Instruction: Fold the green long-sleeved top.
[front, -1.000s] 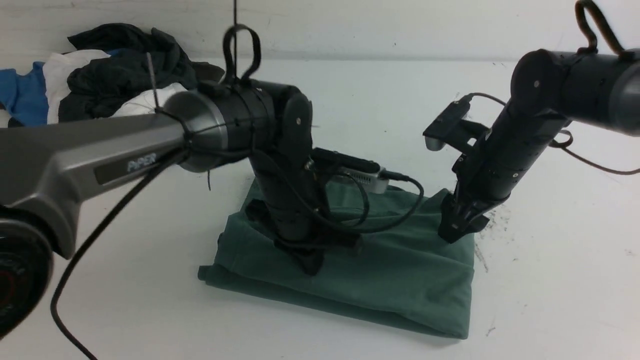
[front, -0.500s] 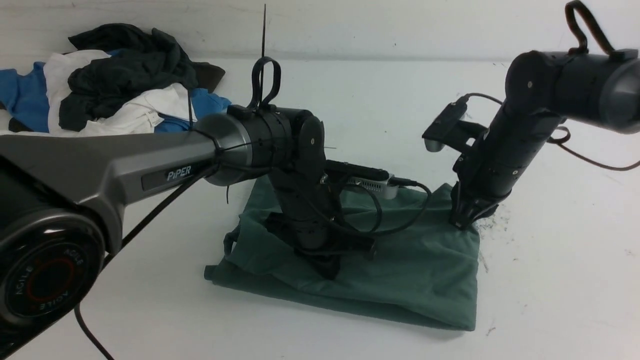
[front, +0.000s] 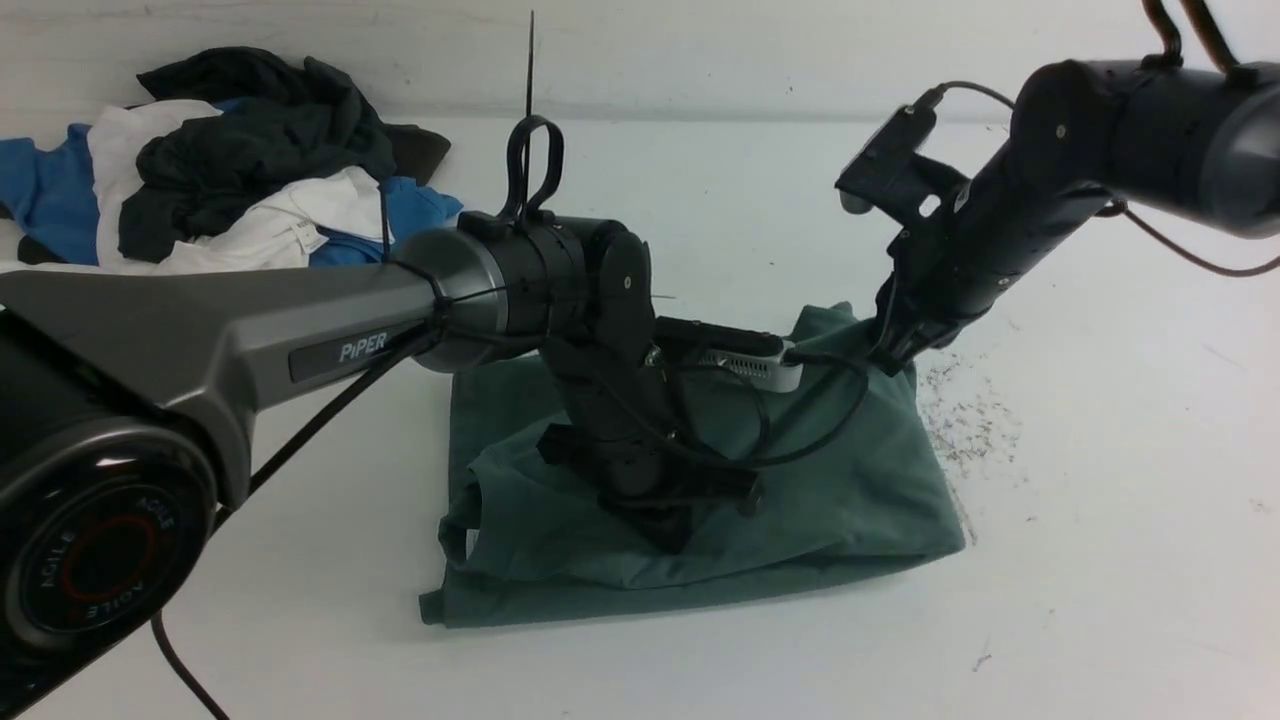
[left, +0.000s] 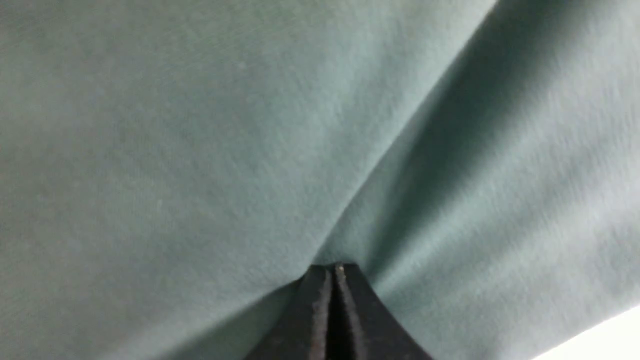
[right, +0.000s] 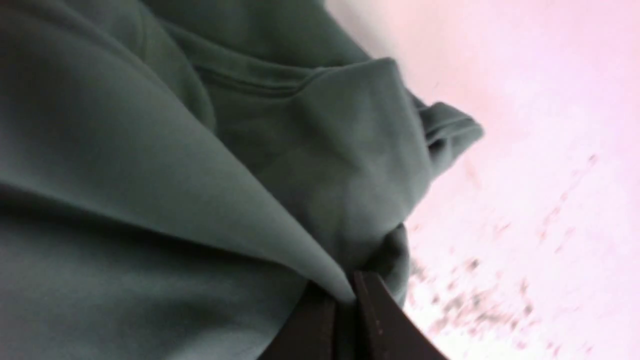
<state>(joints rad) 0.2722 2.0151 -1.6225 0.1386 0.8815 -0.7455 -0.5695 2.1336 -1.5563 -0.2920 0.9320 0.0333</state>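
Note:
The green long-sleeved top (front: 850, 500) lies folded into a thick bundle in the middle of the white table. My left gripper (front: 672, 538) stands on its middle, jaws shut, tips pushed into the cloth; in the left wrist view the shut tips (left: 334, 269) meet the green fabric (left: 200, 150) where a crease starts. My right gripper (front: 885, 362) is shut on the bundle's far right corner and holds it raised off the table. The right wrist view shows a fold of the top (right: 150, 150) running in between the gripper's (right: 350, 295) jaws. Neck and logo are hidden.
A heap of blue, white and dark garments (front: 240, 160) lies at the back left by the wall. Dark specks (front: 965, 420) dot the table (front: 1100, 560) just right of the top. A black cable (front: 800, 440) loops from the left wrist over the cloth.
My right gripper shut on the top's far right corner and lifted it up and back. The bundle's near edge drew away from me. The left arm shifted a little to the right.

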